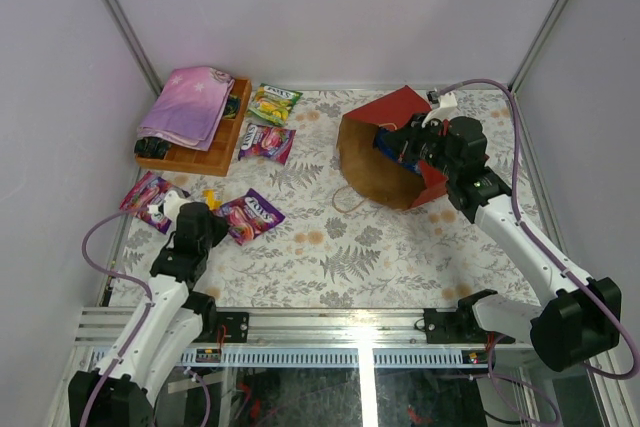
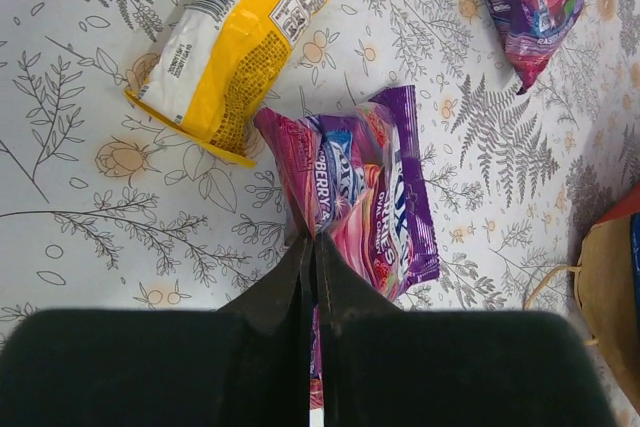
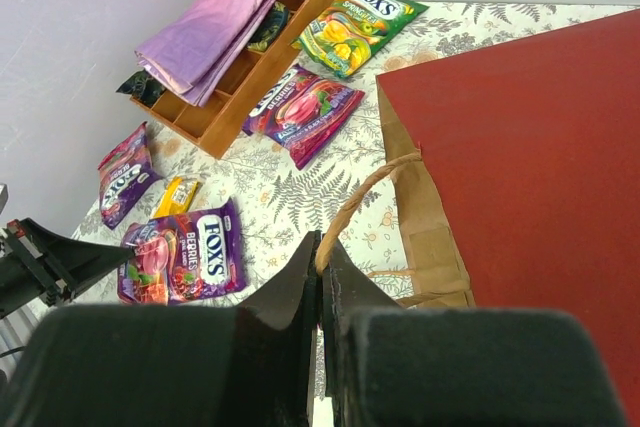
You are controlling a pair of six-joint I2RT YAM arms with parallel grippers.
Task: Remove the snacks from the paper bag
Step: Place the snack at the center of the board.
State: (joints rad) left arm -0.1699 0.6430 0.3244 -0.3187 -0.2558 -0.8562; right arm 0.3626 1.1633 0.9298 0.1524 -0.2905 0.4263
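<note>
Packet (image 2: 350,197) edge pinched, paper bag (image 3: 520,177) handle (image 3: 365,197) held

Paper bag (image 1: 398,112) red out, brown in; packet (image 1: 250,215) purple; table (image 1: 340,257) fern-print.

Five packets (image 1: 250,215), one paper bag (image 1: 368,165), one tray (image 1: 222,149), one cloth (image 1: 190,102)

The right gripper (image 3: 322,252), fingers closed, holds the twisted handle (image 3: 360,197) of the red paper bag (image 3: 520,177). A purple packet (image 3: 185,255) lies toward the table (image 3: 300,187)'s left edge.
</note>
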